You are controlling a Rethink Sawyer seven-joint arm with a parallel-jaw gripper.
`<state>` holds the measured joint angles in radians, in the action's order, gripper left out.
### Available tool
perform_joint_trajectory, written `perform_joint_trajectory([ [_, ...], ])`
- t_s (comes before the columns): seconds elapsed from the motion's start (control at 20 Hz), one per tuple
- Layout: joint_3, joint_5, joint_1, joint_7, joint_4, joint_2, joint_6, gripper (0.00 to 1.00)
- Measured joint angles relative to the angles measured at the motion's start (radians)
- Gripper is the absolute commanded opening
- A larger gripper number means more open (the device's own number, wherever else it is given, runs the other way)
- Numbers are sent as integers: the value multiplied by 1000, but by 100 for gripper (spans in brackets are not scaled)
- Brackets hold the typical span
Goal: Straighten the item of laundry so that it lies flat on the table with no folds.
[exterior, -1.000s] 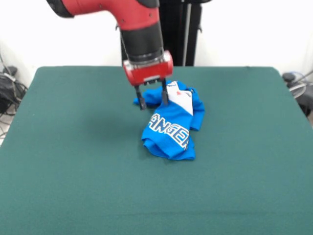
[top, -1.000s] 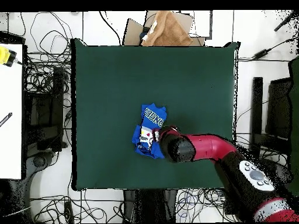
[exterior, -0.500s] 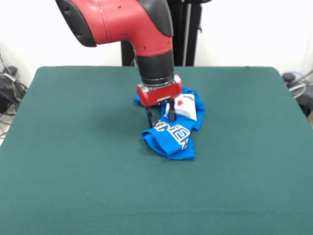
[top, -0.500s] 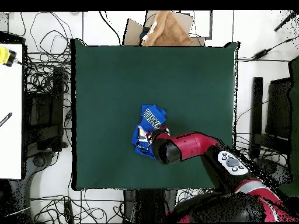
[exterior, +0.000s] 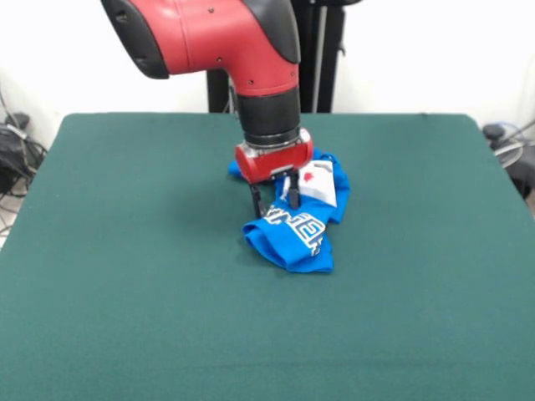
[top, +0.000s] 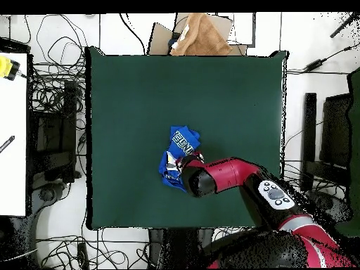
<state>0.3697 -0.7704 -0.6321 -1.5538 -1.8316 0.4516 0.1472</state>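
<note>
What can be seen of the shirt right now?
The shirt is bright blue cloth, bunched in a crumpled heap near the middle of the green table. White lettering shows on its near fold, a white patch with red on its far part. The gripper stands down in its folds, fingers apart.

The only readable text is the white outlined block lettering printed on the bright blue T-shirt (exterior: 294, 224), which lies crumpled on the green table (exterior: 125, 276). In the front view a fold cuts the word short, and what shows reads roughly as "NGE", with the first and last letters hidden in creases. In the overhead view the same lettering (top: 184, 146) reads about "NGE". A white patch with a red mark is printed nearby but is not legible.
</note>
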Motion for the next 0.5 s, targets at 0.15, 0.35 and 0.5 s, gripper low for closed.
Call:
perform_joint_trajectory([
  [0.15, 1, 0, 1, 0, -1, -1, 0, 0],
  [0.35, -3, 0, 11, 0, -2, -1, -9, 0],
  [0.5, -3, 0, 11, 0, -2, -1, -9, 0],
])
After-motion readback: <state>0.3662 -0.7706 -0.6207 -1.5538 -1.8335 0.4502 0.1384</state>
